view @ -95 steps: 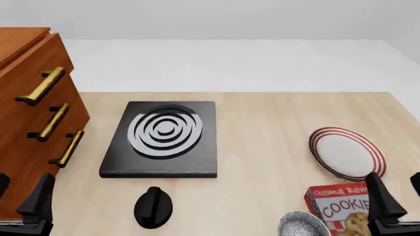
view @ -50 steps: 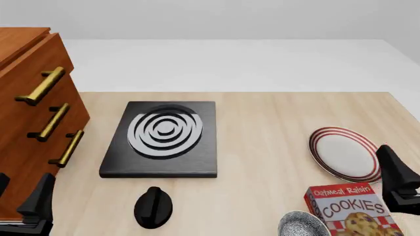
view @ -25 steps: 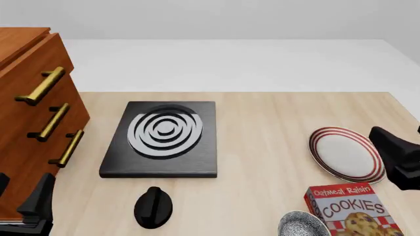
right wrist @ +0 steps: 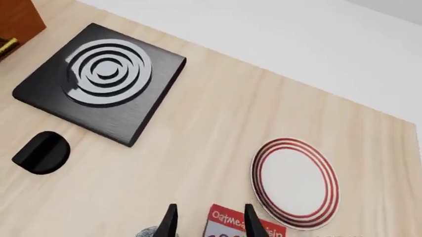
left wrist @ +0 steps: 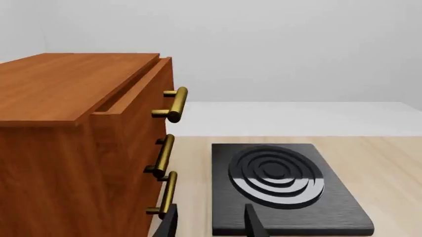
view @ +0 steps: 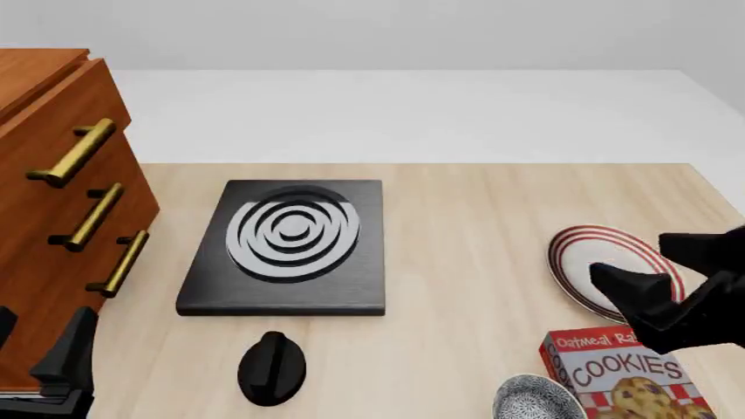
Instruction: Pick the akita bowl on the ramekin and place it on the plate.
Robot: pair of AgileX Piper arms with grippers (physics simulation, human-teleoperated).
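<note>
Front view shows a pale wooden table (view: 466, 227) running back to a white floor and plain grey-white wall. A brown wooden cabinet (view: 52, 209) with three brass handles stands at the table's left edge. Just right of it lies a black square stove plate (view: 291, 249) with grey concentric rings, and a black knob (view: 272, 368) sits nearer the camera than the stove. On the right side rests the plate (view: 613, 272), white with red rings, nothing on it. Nearer the camera stands a red cookie box (view: 623, 374), and touching its left side at the bottom edge is the akita bowl (view: 533, 398), its speckled inside showing nothing in it; the ramekin under it cannot be seen. The right gripper (view: 658, 275) hangs over the plate's near right part, its dark fingers spread apart, holding nothing. The left gripper (view: 41, 358) sits low at the bottom left beside the cabinet, fingers likewise parted and unloaded.
</note>
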